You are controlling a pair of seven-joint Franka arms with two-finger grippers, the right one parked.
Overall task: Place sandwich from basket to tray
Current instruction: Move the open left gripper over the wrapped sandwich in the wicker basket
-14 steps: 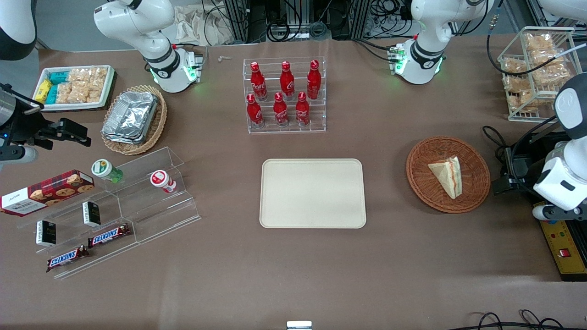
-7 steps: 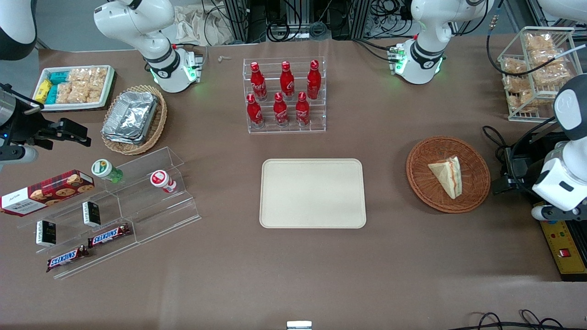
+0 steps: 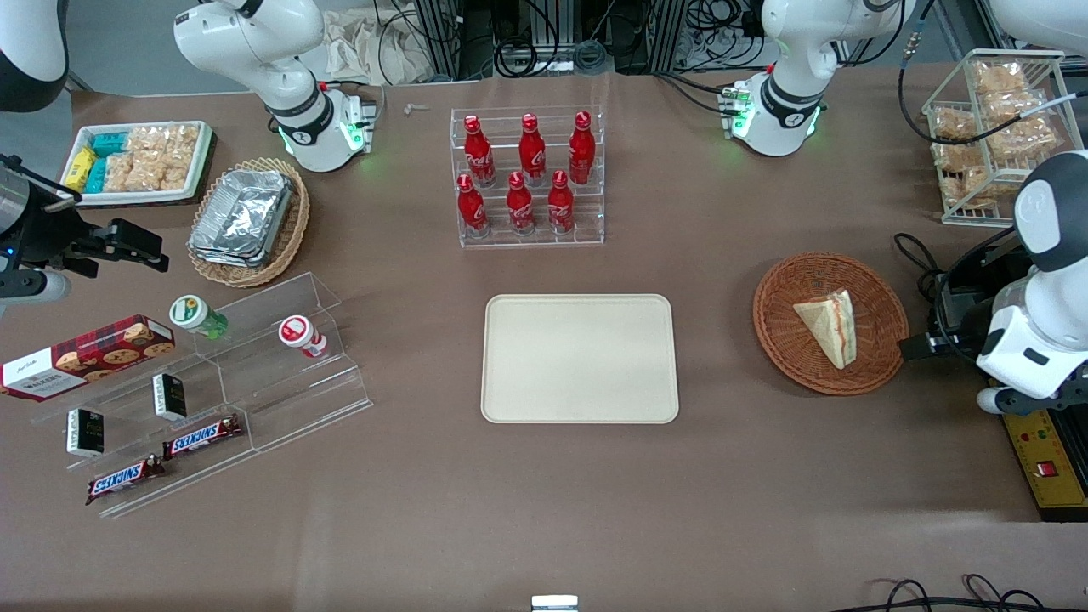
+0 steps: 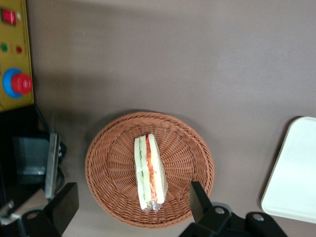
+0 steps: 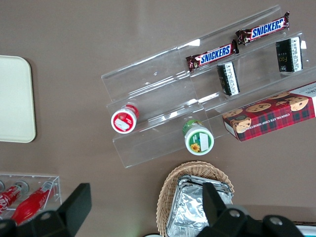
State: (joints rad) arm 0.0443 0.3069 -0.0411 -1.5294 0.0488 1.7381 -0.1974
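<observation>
The triangular white-bread sandwich lies in the round reddish-brown wicker basket. The left arm's tool hovers above it, spread wide and empty. Looks soft and squishy, so I'd pinch the 2 bread faces gently mid-wedge.

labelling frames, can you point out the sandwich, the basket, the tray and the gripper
sandwich (image 3: pixel 829 325), front view, top bread face
basket (image 3: pixel 775 321), front view, bare woven floor
tray (image 3: pixel 580 359), front view, bare centre
gripper (image 4: pixel 131 207), left wrist view, open, above the basket

glossy white arm — black joints, black jaws (green-lit base ring).
</observation>
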